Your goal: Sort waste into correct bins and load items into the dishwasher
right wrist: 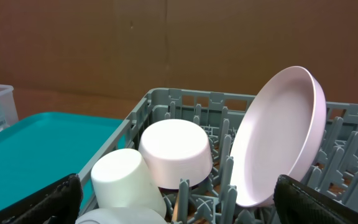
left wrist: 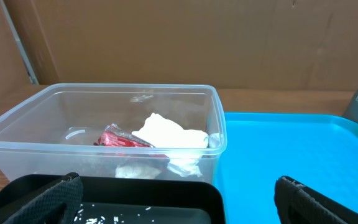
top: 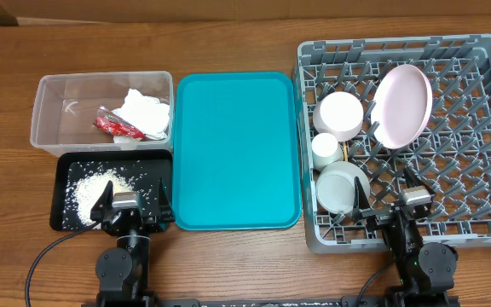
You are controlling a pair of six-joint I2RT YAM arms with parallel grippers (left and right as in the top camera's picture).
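The clear tub holds white tissue and a red wrapper; both show in the left wrist view, tissue and wrapper. The black tray holds loose rice. The grey dish rack holds the pink plate, two whitish bowls, a small white cup and a chopstick. My left gripper is open and empty over the black tray's near edge. My right gripper is open and empty over the rack's near edge.
A flat teal tray lies between the bins and the rack. The wooden table runs along the front. A brown cardboard wall stands behind the table.
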